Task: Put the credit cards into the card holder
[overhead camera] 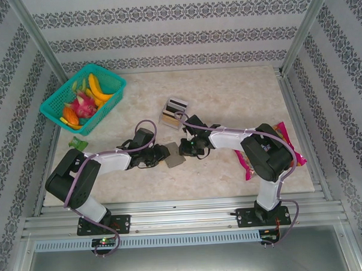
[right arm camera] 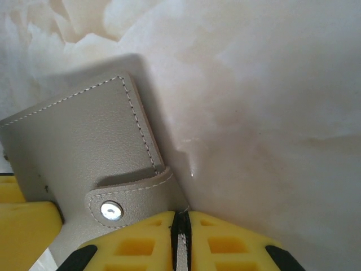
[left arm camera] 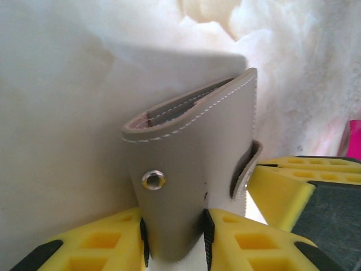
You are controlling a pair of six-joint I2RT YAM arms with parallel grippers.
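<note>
My left gripper point(left arm camera: 176, 240) is clamped on the bottom edge of the card holder point(left arm camera: 192, 147), which lies broad face up with the pocket mouth facing away from that gripper and gaping a little. The snap point(left arm camera: 153, 180) faces my wrist, and the strap point(left arm camera: 246, 169) hangs loose on the side toward my other arm. My right gripper point(right arm camera: 180, 237) has its fingers drawn together to a sliver, right at the holder's lower corner under the strap (whether it nips the leather or only touches it, I cannot tell); I see no card in it.

I judge the step in hand to be steadying and opening the holder. The left grip should be low and firm but not so hard that it flattens the pocket; the strap wants pulling clear of the mouth; then the right gripper should fetch a card and bring it in edge-first along the slot.

The credit cards point(overhead camera: 173, 110) lie in a small stack just beyond my right gripper, further out on the table point(overhead camera: 239, 91); a loop of my right arm's cable point(overhead camera: 181, 117) hangs over that stretch and could snag. The candy bag point(overhead camera: 288, 144) sits behind, under my right elbow; the fruit basket point(overhead camera: 83, 98) is well off past my left arm. Neither is in the way.
</note>
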